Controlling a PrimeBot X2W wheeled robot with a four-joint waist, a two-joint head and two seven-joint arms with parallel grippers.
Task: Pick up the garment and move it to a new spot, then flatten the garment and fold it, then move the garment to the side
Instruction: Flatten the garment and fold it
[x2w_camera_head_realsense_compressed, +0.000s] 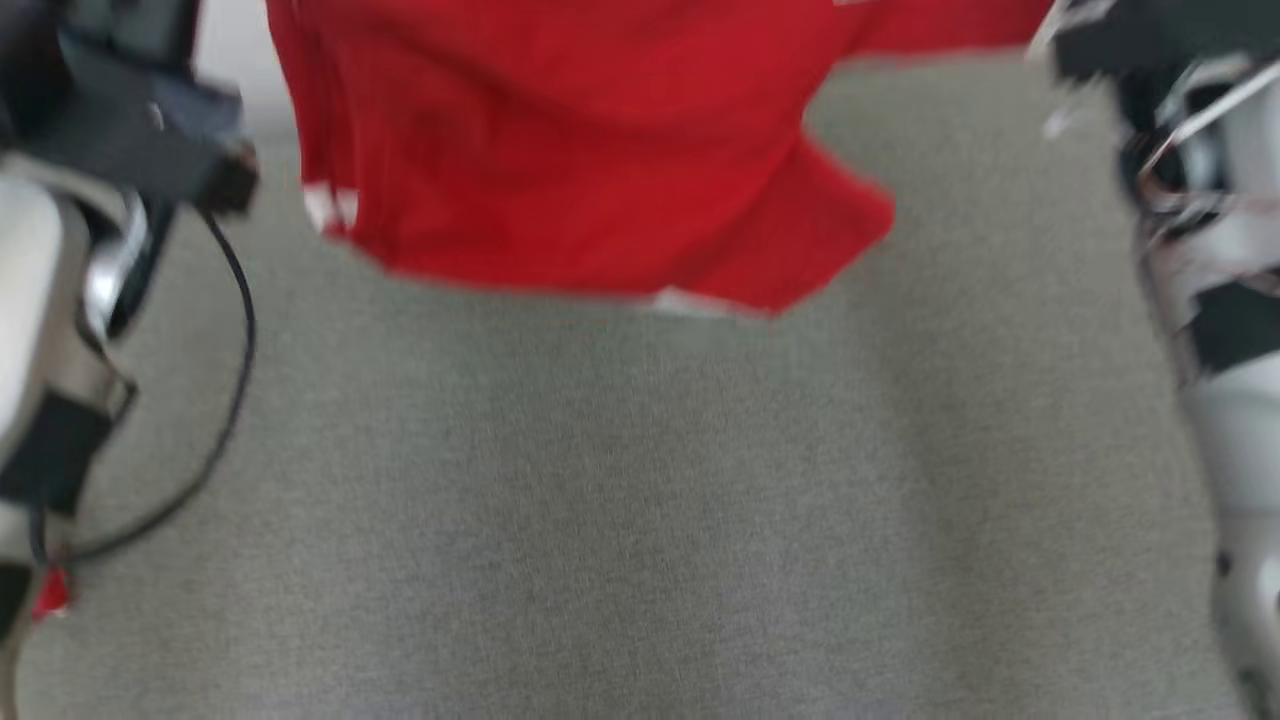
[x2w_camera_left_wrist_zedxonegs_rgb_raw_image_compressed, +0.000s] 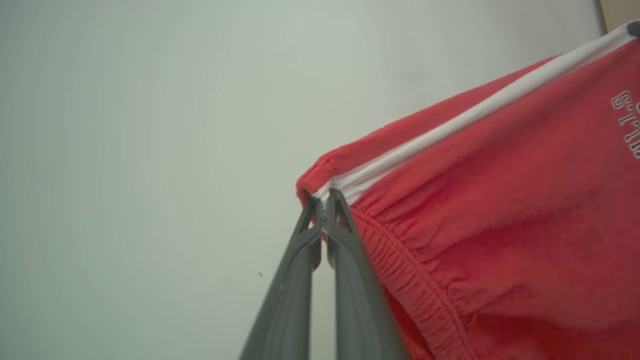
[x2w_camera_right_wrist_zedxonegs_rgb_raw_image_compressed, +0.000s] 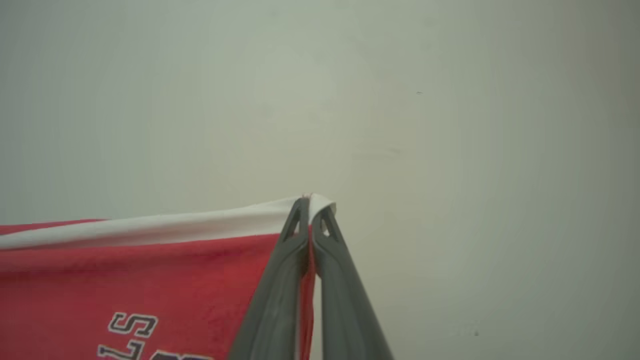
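Red garment (x2w_camera_head_realsense_compressed: 600, 150) hangs above the grey bench (x2w_camera_head_realsense_compressed: 640, 520), its top corners pinched by left hand (x2w_camera_left_wrist_zedxonegs_rgb_raw_image_compressed: 324, 202) and right hand (x2w_camera_right_wrist_zedxonegs_rgb_raw_image_compressed: 308, 202). Step judged: carrying to new spot. Next: lower and spread flat.

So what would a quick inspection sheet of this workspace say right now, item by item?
Surface: grey, fabric-like surface, bare in front.
Job's things: red garment with white trim and lettering, held up by two corners; blurred in the head view.
Clutter: small red thing at the head view's lower left edge.
Grippers: left gripper shut on a garment corner; right gripper shut on a white-trimmed corner.
Cables: black cable looping at the head view's left.
Surroundings: plain pale backdrop behind both grippers.
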